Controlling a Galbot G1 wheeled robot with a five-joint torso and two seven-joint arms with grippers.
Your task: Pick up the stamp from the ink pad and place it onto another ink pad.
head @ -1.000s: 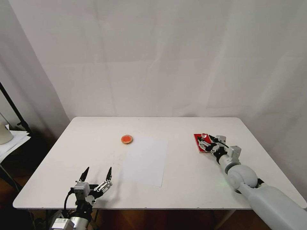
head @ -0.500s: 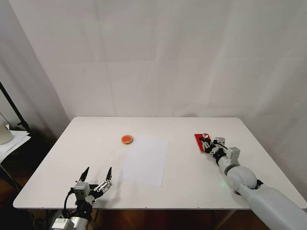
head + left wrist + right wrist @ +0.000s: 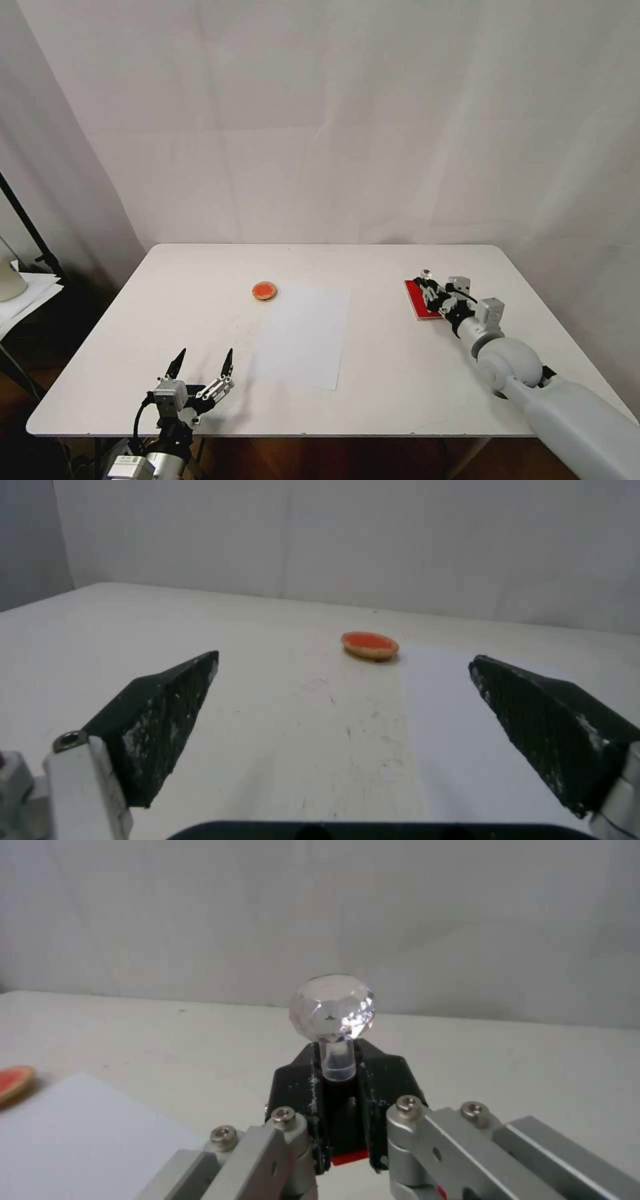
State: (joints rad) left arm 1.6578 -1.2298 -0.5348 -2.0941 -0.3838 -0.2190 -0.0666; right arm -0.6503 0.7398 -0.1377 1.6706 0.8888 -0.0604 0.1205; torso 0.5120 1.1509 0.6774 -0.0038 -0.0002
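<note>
Right gripper [image 3: 431, 289] clamping the stamp [image 3: 331, 1026] by its stem, black fingers [image 3: 303, 1090] pressing in from both sides, clear knob standing upright above them. Gripping low on the stem, probably to keep the stamp from tipping. Stamp lifted clear above the far end of the ink pad [image 3: 418, 303]. Right arm reaching in low from the near right, forearm stretching diagonally toward the far side of the table [image 3: 373, 400], wrist nearly level.

Another ink pad [image 3: 265, 291] lying well apart to the left, just beside the far corner of the paper sheet [image 3: 303, 337], so a long crossing ahead, by judgement.

Left gripper [image 3: 202, 364] idling at the near left edge, fingers spreading wide, holding nothing, pointing toward the round pad.
</note>
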